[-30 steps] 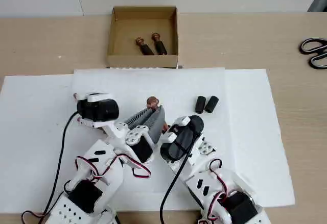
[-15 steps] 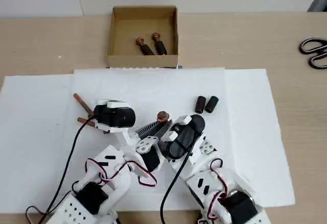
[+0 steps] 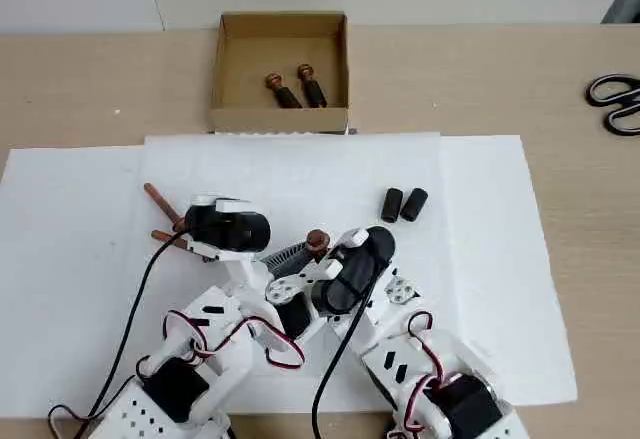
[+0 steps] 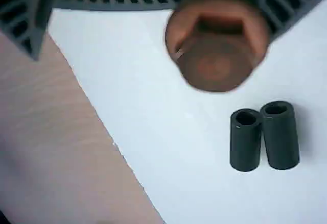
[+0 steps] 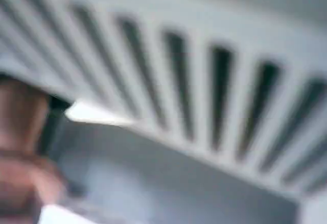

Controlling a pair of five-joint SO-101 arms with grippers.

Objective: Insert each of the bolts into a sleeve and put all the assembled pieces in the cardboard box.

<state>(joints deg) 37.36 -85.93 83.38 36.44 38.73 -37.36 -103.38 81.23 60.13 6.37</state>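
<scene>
table (image 3: 500,79): wood | sheet (image 3: 480,289): white, covers near half | box (image 3: 280,117): bare wood, just beyond sheet's far edge | scissors (image 3: 615,102): right edge | sleeves (image 3: 403,204): two, touching, on sheet | bolts (image 3: 162,204): two, sheet's left part

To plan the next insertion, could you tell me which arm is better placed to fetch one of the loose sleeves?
Probably right. The left gripper is shut on a bolt, so it is occupied, and both sleeves lie on the white sheet on the right arm's side.
</scene>
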